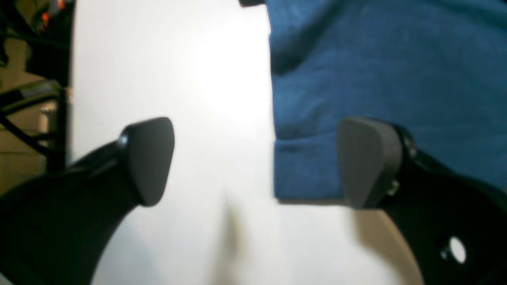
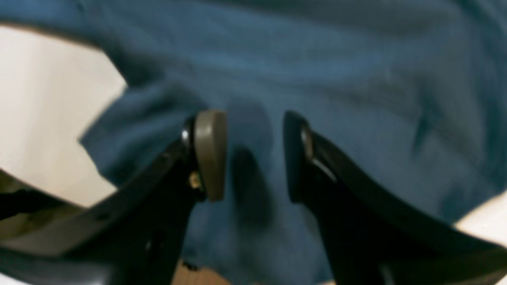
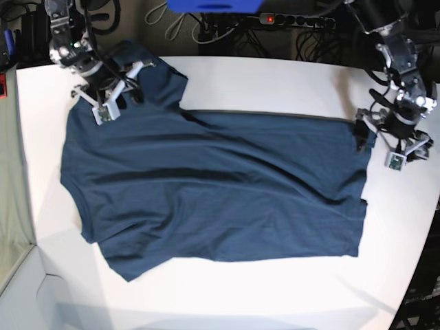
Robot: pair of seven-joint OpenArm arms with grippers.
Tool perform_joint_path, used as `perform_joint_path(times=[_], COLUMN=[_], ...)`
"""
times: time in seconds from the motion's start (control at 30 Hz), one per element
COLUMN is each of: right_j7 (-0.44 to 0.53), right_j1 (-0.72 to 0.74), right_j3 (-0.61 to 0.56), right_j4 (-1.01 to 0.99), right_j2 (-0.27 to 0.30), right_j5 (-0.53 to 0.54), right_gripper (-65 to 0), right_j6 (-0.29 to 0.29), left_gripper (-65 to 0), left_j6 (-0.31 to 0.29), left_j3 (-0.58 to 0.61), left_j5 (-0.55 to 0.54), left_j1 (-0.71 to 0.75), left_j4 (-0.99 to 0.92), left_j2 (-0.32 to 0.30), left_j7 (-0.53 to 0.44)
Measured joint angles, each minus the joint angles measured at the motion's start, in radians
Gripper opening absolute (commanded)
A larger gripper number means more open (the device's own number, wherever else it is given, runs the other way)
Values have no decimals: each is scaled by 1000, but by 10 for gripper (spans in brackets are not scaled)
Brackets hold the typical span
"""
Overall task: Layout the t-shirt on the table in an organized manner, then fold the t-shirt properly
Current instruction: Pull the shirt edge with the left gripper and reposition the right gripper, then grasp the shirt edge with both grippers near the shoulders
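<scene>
The t-shirt point(image 3: 220, 185) is lying spread across the middle of the table point(image 3: 275, 82), mostly flat, with broad creases running across the body and a sleeve reaching toward the far left corner; its near edge is angling up from left to right. The right gripper point(image 3: 113, 86) is sitting over that far left sleeve; in the right wrist view its two pads are standing part-way apart with blue cloth point(image 2: 356, 79) filling the frame beyond them and nothing pinched between, the right gripper point(image 2: 253, 154) hovering over or resting on the fabric, which of the two I cannot tell. The left gripper point(image 3: 385, 137) is sitting at the far right edge of the shirt. In the left wrist view the left gripper point(image 1: 257, 162) is showing its jaws spread wide, one pad point(image 1: 150, 158) over bare white table point(image 1: 178, 79) and the other over the hemmed edge of the cloth point(image 1: 376, 59), gripping nothing. Cables and a power strip point(image 3: 295, 19) are lying beyond the far table edge.
</scene>
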Motion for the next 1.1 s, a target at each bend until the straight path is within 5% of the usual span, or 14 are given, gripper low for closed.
perform_joint_path(times=[1.1], right_j7=[6], right_j1=[-2], right_j3=[-1], right_j4=[0], right_j2=[-21], right_j5=[1], right_gripper=[-410], right_j6=[0], left_gripper=[-21], left_j6=[2], left_j3=[0], left_j5=[-8], left_j1=[-37], left_j4=[-144], left_j2=[34], left_j7=[-8])
